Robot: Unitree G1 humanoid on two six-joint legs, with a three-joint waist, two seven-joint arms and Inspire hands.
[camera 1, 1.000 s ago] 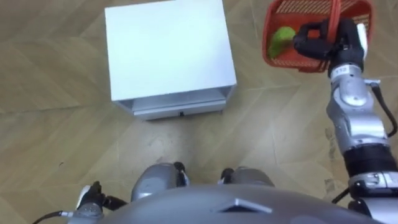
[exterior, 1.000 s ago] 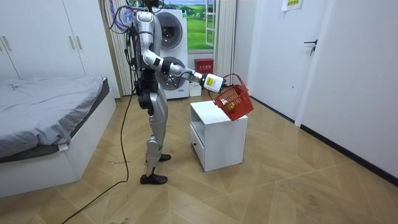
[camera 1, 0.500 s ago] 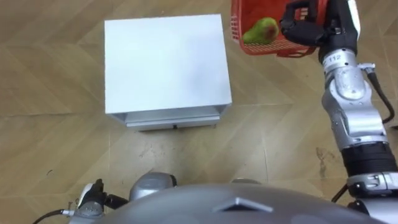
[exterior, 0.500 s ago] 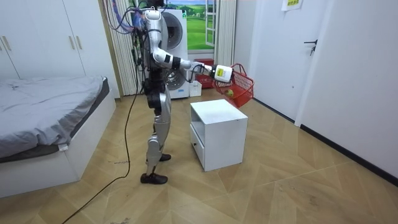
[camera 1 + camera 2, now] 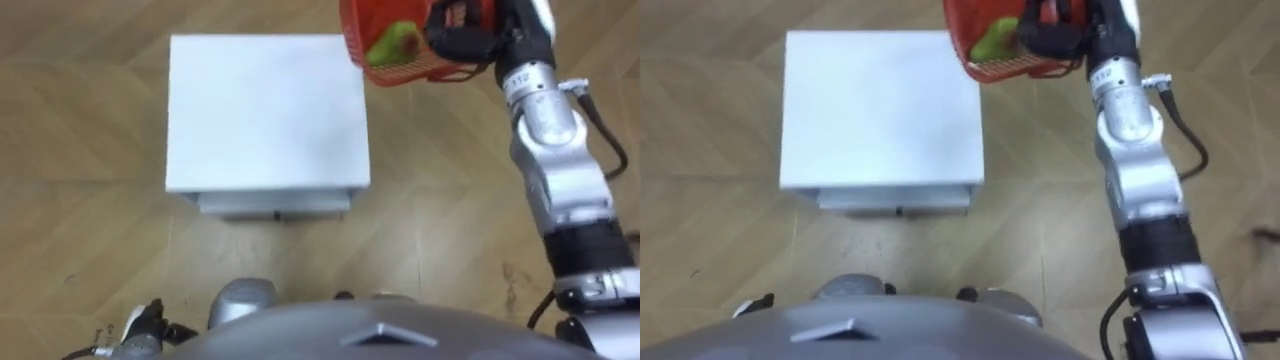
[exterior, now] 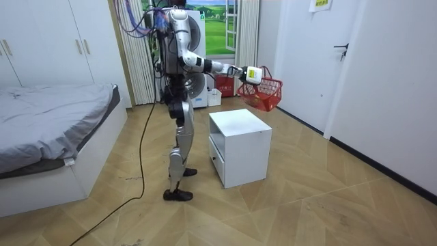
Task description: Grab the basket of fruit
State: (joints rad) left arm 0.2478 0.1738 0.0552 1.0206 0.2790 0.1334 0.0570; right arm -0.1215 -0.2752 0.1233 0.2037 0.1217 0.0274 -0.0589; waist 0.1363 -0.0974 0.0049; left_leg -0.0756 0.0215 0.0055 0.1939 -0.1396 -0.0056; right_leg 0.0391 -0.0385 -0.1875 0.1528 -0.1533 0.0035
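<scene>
The red wire fruit basket (image 5: 420, 62) hangs in the air by the far right corner of the white cabinet (image 5: 268, 115), and a green fruit (image 5: 393, 42) lies inside it. My right hand (image 5: 468, 30) is shut on the basket's handle, with the arm stretched out forward. The room view shows the basket (image 6: 261, 93) held level, above and just past the cabinet (image 6: 239, 147), which I stand beside. My left hand (image 5: 141, 332) hangs low at my left side, and its fingers are hard to make out.
The cabinet has a drawer (image 5: 275, 205) on the side facing me. A bed (image 6: 54, 130) stands on the room view's left, with a washing machine (image 6: 194, 58) behind me and walls and a door (image 6: 355, 68) on the right. Wooden floor lies all round the cabinet.
The basket has swung from tilted beside the cabinet to level, and has moved left toward the cabinet's far right corner. I have straightened and shifted my feet beside the cabinet.
</scene>
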